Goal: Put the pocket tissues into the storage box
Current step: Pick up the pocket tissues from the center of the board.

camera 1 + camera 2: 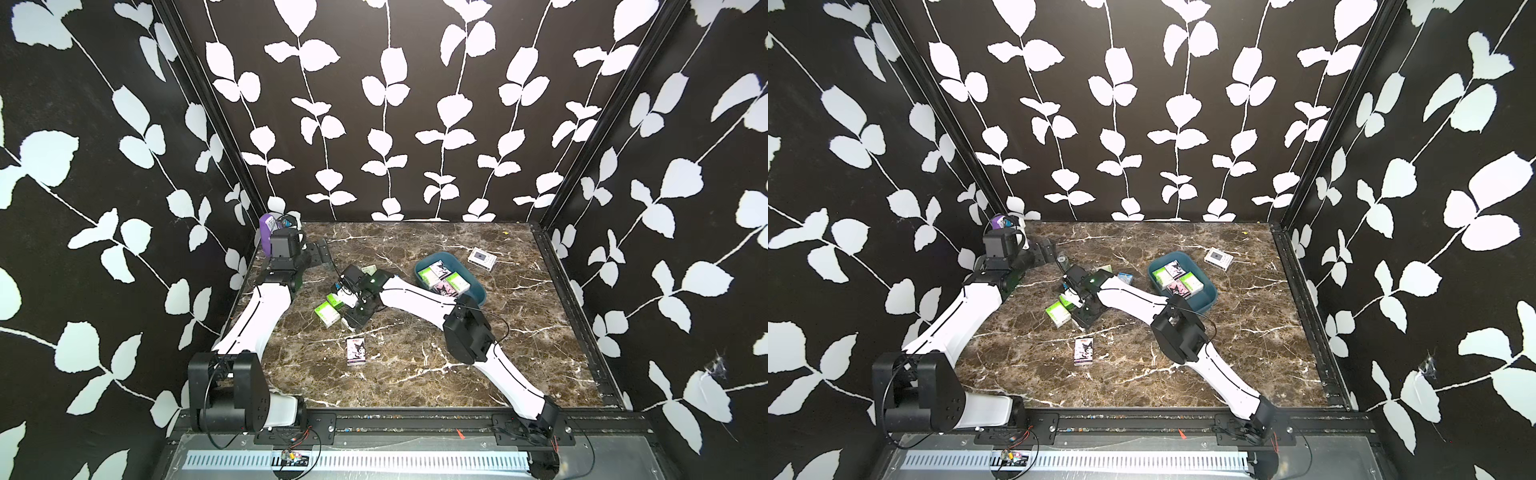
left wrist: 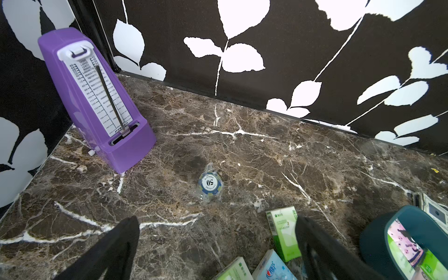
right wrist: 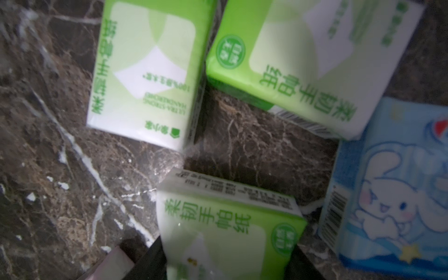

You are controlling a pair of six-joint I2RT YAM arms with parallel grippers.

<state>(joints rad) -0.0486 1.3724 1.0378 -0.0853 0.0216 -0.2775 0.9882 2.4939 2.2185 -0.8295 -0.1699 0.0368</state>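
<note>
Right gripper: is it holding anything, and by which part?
It cannot be told. The right gripper straddles a green tissue pack across two opposite sides, but whether it is clamped on the pack is not visible.

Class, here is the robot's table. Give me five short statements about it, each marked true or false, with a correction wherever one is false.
1. The dark teal shallow plastic storage box already holds several pocket tissue packs. True.
2. The purple pyramid-shaped plastic metronome lies flat mid-table. False: it stands upright in a far corner.
3. A pink-and-white cartoon-print tissue pack lies alone on the marble table. True.
4. The right gripper hangs over the storage box. False: it is down at the table away from the box, jaws either side of a green-and-white tissue pack.
5. The left gripper is open and empty. True.
</note>
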